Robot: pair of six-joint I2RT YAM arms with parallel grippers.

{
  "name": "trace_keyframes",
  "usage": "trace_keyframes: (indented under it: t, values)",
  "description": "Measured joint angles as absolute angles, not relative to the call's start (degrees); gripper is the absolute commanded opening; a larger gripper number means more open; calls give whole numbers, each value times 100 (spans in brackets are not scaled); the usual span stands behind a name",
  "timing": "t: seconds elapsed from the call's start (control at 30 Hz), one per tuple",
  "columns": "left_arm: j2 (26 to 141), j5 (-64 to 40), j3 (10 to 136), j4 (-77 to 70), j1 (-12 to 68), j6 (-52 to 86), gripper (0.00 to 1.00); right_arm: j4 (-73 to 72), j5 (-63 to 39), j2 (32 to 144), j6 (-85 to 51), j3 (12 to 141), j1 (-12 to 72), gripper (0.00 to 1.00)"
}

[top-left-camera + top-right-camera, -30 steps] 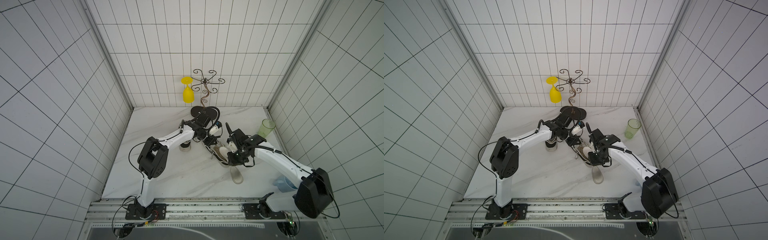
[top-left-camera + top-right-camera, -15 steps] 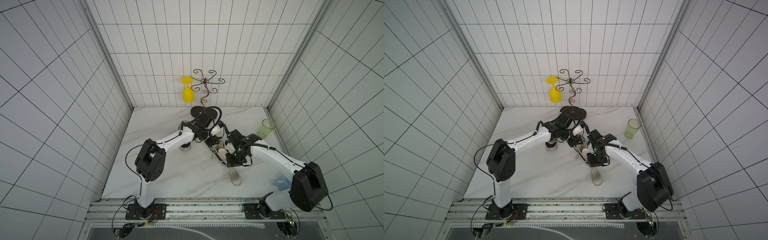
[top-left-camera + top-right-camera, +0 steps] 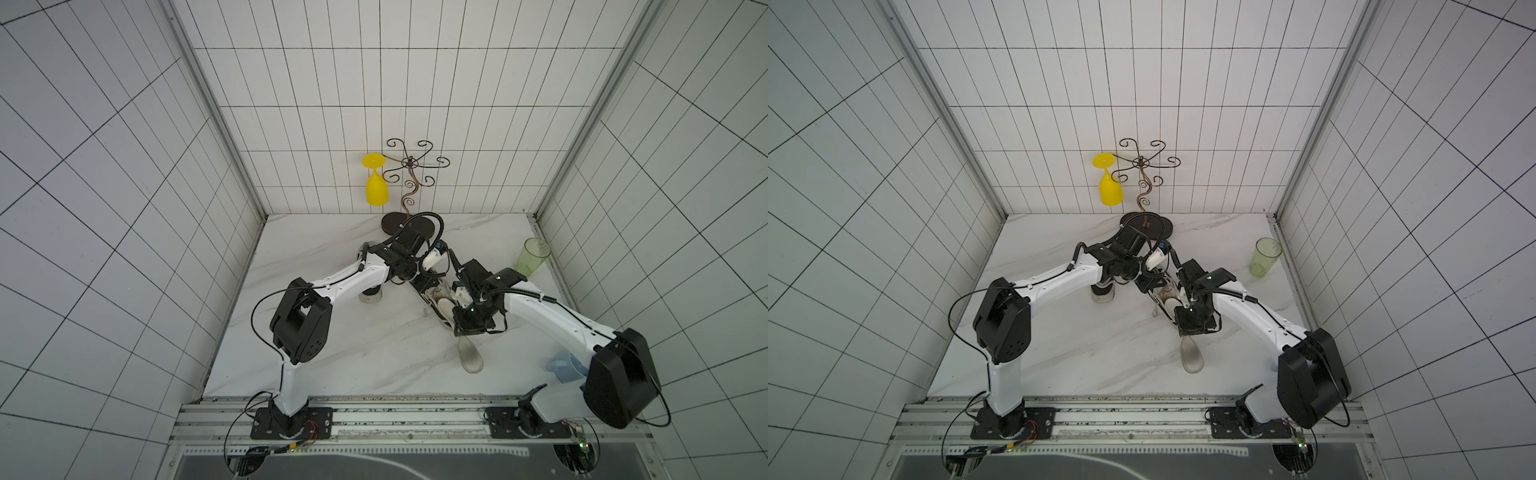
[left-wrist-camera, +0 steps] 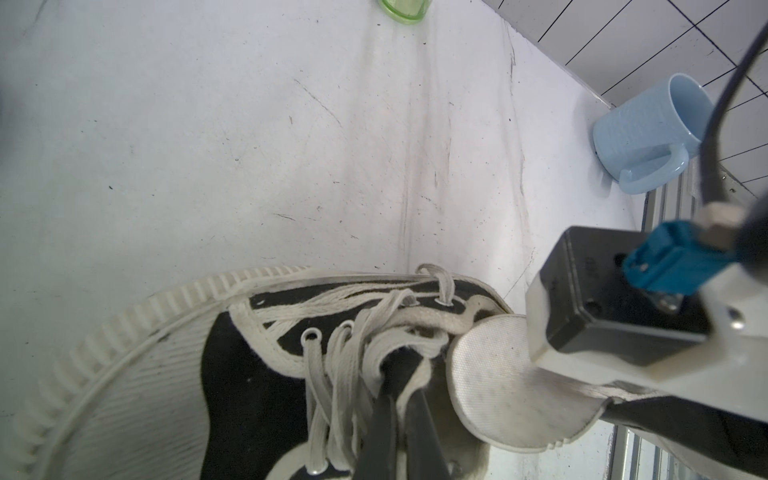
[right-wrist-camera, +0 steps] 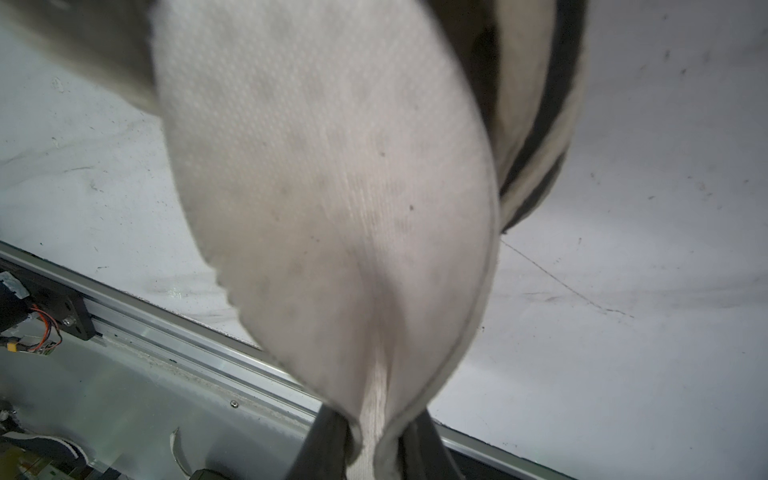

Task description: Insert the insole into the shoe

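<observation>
Right wrist — insole crease at claw

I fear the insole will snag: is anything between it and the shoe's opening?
Partly. The insole, pinched by the right gripper, has its tip at the mouth of the shoe, but the left gripper, shut at the tongue, and loose laces sit right beside that tip.

We see a white marbled table carrying a black-and-white shoe near its middle, with an insole held by the right gripper just in front. A green cup stands by the right edge, a blue mug sits near the front right corner, and a black base rests at the back.
</observation>
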State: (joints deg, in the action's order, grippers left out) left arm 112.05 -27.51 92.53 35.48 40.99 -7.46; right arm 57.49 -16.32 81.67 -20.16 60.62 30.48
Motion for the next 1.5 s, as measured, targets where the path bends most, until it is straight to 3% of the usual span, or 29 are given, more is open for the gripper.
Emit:
trace_keyframes:
  t: [1.13, 1.5]
  values:
    - [10925, -2808, 8947, 3317, 4410, -961, 0, 6077, -906, 9028, -1236, 7218, 2630, 27]
    - [10923, -2834, 8879, 3173, 4429, -913, 0, 5207, -729, 8986, -714, 7358, 2840, 25]
